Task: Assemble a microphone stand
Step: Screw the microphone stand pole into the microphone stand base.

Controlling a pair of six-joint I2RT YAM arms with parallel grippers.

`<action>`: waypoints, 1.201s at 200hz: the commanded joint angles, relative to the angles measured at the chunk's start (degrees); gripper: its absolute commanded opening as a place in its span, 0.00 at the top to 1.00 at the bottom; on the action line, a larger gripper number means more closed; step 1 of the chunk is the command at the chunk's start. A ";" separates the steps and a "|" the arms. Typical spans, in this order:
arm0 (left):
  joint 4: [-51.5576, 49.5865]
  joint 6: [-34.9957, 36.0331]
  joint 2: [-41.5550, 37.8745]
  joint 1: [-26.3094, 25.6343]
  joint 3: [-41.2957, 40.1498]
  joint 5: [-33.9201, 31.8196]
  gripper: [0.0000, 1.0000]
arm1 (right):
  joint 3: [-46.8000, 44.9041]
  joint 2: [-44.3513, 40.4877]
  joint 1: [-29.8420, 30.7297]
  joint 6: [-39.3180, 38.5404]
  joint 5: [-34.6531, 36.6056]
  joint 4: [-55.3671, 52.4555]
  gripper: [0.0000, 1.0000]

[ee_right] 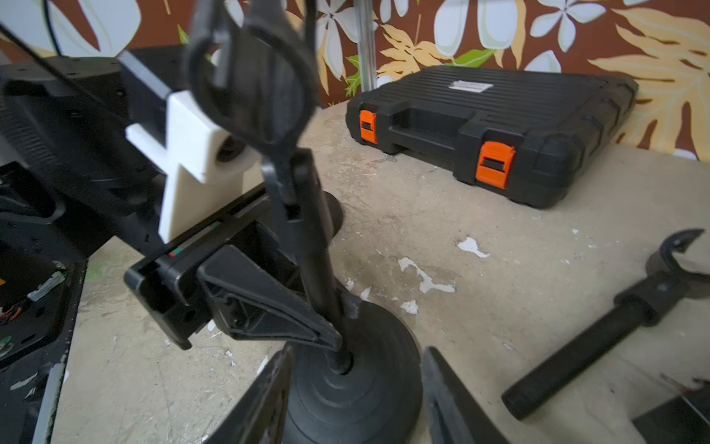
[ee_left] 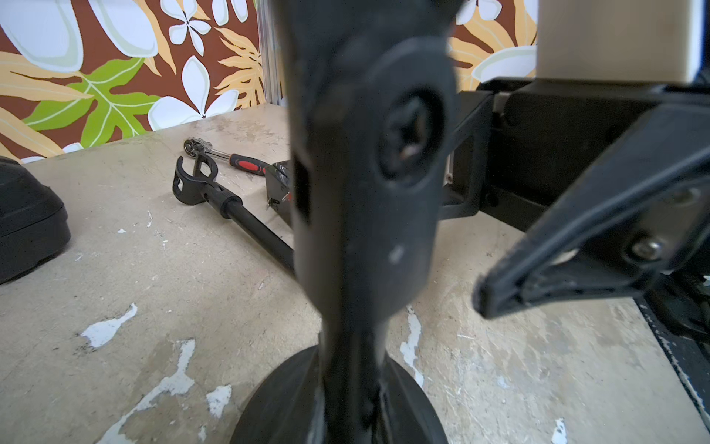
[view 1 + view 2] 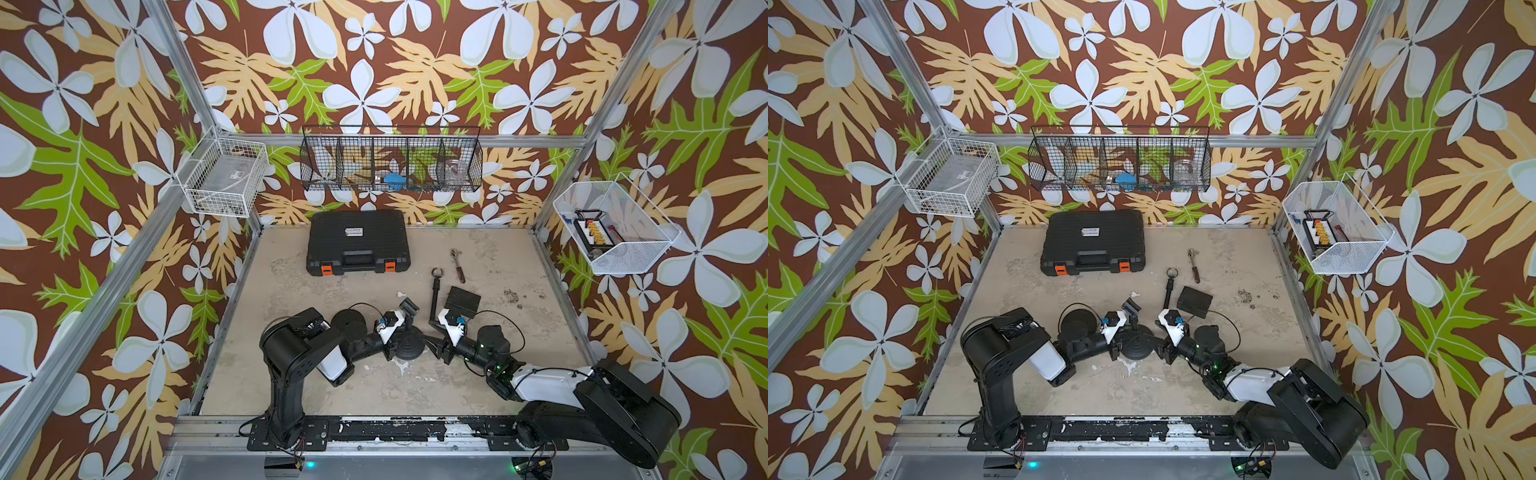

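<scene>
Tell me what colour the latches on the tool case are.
Orange. The latches show best in the right wrist view.

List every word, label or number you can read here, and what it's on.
None can be read.
Black plastic tool case with orange latches: white label on the lid, print too blurred to read.
Clear box in a white wire basket: small label, too small to read.
</scene>
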 commanded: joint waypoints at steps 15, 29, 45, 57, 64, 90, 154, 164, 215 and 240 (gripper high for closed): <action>3.54 -0.31 1.26 -0.08 0.45 0.32 0.93 | -0.68 1.34 -0.55 4.91 1.32 0.95 0.49; 4.01 -0.62 1.70 -0.12 0.74 0.69 0.93 | -1.27 2.38 -0.51 6.53 1.48 1.95 0.49; 4.68 -0.75 1.78 -0.08 0.58 0.59 0.93 | -1.46 4.02 -0.49 8.28 1.38 2.56 0.53; 4.71 -0.60 1.70 -0.07 0.50 0.38 0.93 | -1.84 5.69 -0.49 10.03 0.59 4.49 0.55; 4.60 -0.45 1.72 -0.05 0.48 0.34 0.93 | -2.18 6.69 -0.53 11.15 0.18 5.72 0.56; 5.13 -0.40 2.61 -0.07 0.28 0.29 0.94 | -1.65 9.84 -0.32 15.01 0.24 4.74 0.64; 9.46 -1.45 5.20 -0.08 -1.71 -1.23 0.94 | 2.15 9.32 5.84 17.05 18.23 -8.49 0.86; 9.61 -1.55 5.31 -0.08 -1.81 -1.30 0.94 | 2.19 8.62 6.24 17.76 21.37 -10.15 0.89; 9.11 -1.37 4.81 -0.06 -1.81 -1.28 0.94 | 4.86 9.63 6.26 17.60 23.84 -16.08 0.96; 8.26 -1.03 3.95 -0.08 -2.15 -1.51 0.94 | 6.39 13.24 6.77 16.74 20.05 -15.47 0.99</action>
